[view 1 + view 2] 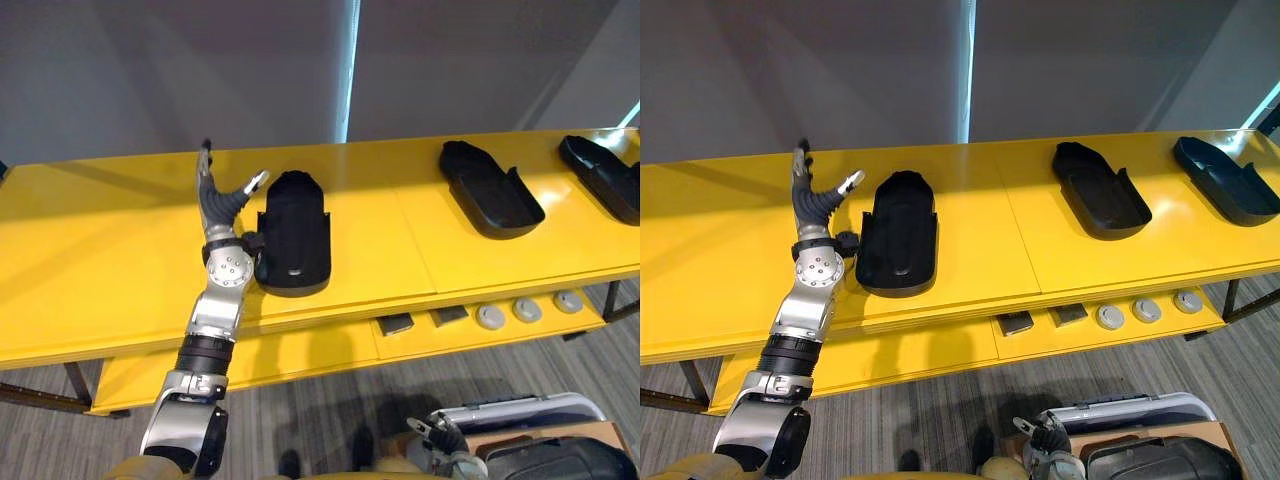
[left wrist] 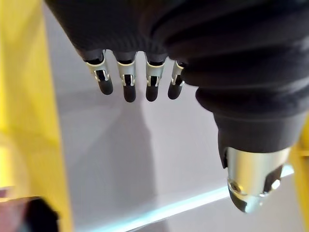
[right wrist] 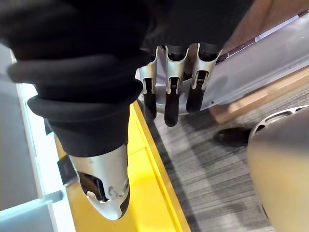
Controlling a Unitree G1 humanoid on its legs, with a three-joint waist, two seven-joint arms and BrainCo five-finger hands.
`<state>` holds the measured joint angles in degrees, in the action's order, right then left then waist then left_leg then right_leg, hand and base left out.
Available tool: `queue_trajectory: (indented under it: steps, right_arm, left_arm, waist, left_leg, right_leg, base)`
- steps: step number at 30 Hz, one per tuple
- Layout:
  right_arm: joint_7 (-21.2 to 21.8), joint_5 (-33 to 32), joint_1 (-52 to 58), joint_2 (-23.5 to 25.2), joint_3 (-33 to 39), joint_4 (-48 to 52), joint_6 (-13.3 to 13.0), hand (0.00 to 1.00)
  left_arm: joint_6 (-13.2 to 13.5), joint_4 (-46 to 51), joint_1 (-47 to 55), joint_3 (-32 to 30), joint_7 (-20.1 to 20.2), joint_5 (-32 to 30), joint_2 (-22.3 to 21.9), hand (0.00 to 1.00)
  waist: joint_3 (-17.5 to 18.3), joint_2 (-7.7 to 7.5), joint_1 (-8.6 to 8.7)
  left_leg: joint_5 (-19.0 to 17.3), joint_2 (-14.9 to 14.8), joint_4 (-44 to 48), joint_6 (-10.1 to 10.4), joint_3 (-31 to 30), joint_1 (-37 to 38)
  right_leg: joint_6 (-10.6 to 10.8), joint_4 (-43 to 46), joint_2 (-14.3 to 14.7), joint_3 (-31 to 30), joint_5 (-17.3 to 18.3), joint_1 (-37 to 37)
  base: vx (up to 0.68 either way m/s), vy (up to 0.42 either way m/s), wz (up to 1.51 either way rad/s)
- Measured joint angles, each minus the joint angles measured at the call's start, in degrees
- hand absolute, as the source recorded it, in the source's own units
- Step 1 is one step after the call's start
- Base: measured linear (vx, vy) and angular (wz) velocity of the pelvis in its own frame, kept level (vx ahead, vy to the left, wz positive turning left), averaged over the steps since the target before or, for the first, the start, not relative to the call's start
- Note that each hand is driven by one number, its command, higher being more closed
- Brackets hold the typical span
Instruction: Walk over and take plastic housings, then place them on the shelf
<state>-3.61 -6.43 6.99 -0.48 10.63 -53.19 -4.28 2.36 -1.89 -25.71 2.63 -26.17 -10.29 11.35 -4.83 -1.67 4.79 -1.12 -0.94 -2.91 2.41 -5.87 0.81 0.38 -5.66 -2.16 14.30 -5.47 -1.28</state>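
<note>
Now, with our left hand (image 1: 220,205) spread open just beside the nearest black housing (image 1: 293,235) lying on the yellow shelf (image 1: 100,255), we should lift straight clear without nudging it, our right hand (image 3: 170,104) hanging low, fingers straight and empty.

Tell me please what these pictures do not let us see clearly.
1. Right housing: cut off by the right edge, left eye view.
2. Box: cut off by the bottom edge, eye views; contents unclear.
3. Small parts on the lower shelf: too small to identify.
4. Left hand and left housing: its wrist covers the housing's edge, so contact cannot be told.
</note>
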Motion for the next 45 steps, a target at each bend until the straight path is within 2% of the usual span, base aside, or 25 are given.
queue_trajectory:
  steps: [2, 4, 5, 12, 14, 19, 26, 31, 45]
  right_arm:
    - [0.03, -0.28, 0.19, -0.22, 0.04, -0.28, -0.43, 0.00]
    - [0.08, -0.36, 0.00, -0.23, 0.10, -1.06, -0.94, 0.00]
    - [0.10, -0.36, 0.00, -0.22, 0.10, -1.25, -0.99, 0.00]
    - [0.52, -0.29, 0.07, -0.09, -0.37, -1.81, -1.49, 0.00]
    - [0.52, -0.28, 0.17, -0.13, -0.60, -1.81, -1.57, 0.00]
    - [0.51, -0.21, 0.17, -0.84, -2.56, -1.83, -1.58, 0.00]
    - [0.01, -0.06, 0.04, -0.59, -2.78, -1.90, -1.54, 0.00]
    - [-0.01, 0.08, -0.82, -0.02, -2.75, -1.94, -1.53, 0.00]
    - [-0.01, 0.19, -1.37, 0.09, -2.72, -1.89, -1.52, 0.00]
  left_arm:
    - [1.44, 6.83, 6.16, 2.04, 2.24, -2.87, -1.86, 0.00]
    - [2.26, 9.38, 11.84, 2.41, 3.69, -3.97, -3.59, 0.00]
    - [2.57, 9.45, 15.52, 3.05, 4.68, -3.99, -3.40, 1.00]
    - [4.03, 8.62, 31.27, 10.55, 10.47, -5.79, -3.12, 1.00]
    - [4.84, 7.72, 31.57, 11.40, 12.28, -6.32, -3.15, 1.00]
    - [6.95, 3.88, 30.31, 13.55, 13.69, -7.41, -3.41, 1.00]
    - [6.60, -3.20, 24.63, 14.97, 12.34, -10.26, -3.46, 1.00]
    - [5.25, -5.69, 21.37, 14.96, 10.88, -12.05, -3.26, 1.00]
    - [3.14, -9.85, 17.00, 14.50, 9.26, -14.13, -3.29, 1.00]
  waist:
    - [-0.18, 0.34, -1.02]
    - [-0.17, 0.36, -1.43]
    - [-0.17, 0.37, -1.70]
    - [-0.10, 0.26, -3.11]
    - [-0.06, 0.21, -3.59]
    - [0.25, 0.29, -3.89]
    - [1.00, -0.20, -3.52]
    - [1.25, -0.54, -2.50]
    - [1.15, -0.73, -2.08]
  left_leg:
    - [0.00, -0.02, 0.00, 0.00, -0.26, -0.10]
    - [0.00, -0.06, -0.01, 0.00, -0.46, -0.10]
    - [0.00, -0.11, 0.01, 0.00, -0.59, 0.02]
    - [-0.02, -0.03, 0.50, 0.04, -1.19, -0.11]
    - [-0.03, -0.12, 0.47, 0.05, -1.15, -0.12]
    - [-0.02, -0.27, 0.49, 0.08, -1.06, -0.26]
    - [0.28, -0.21, -0.20, 0.43, -1.03, -0.77]
    - [0.47, -0.13, -0.31, 0.16, -0.23, 0.00]
    - [0.42, -0.19, -0.35, 0.17, 1.29, 0.04]
  right_leg:
    - [-0.05, 0.01, 0.03, 0.16, 0.12, 0.01]
    - [-0.10, 0.02, 0.11, 0.51, 0.24, 0.12]
    - [-0.11, 0.02, 0.14, 0.76, 0.25, 0.35]
    - [0.15, 0.01, 0.07, 1.46, 0.44, 1.08]
    - [0.16, 0.01, 0.04, 1.39, 0.44, 1.03]
    - [0.80, -0.02, 0.16, 1.34, 0.88, 0.86]
    - [0.71, -0.03, 0.08, 1.29, 0.79, -0.12]
    - [0.17, -0.04, 0.01, 0.94, 0.34, -0.07]
    - [0.26, -0.31, 0.07, -0.57, 0.07, -0.21]
  base:
    - [0.00, 0.012, 0.04]
    - [0.00, 0.008, 0.08]
    - [0.00, 0.007, 0.08]
    - [-0.02, 0.012, 0.10]
    - [-0.04, 0.013, -0.01]
    - [-0.03, 0.000, -0.01]
    - [0.00, 0.002, 0.00]
    - [0.05, 0.027, -0.05]
    - [-0.04, 0.017, -0.05]
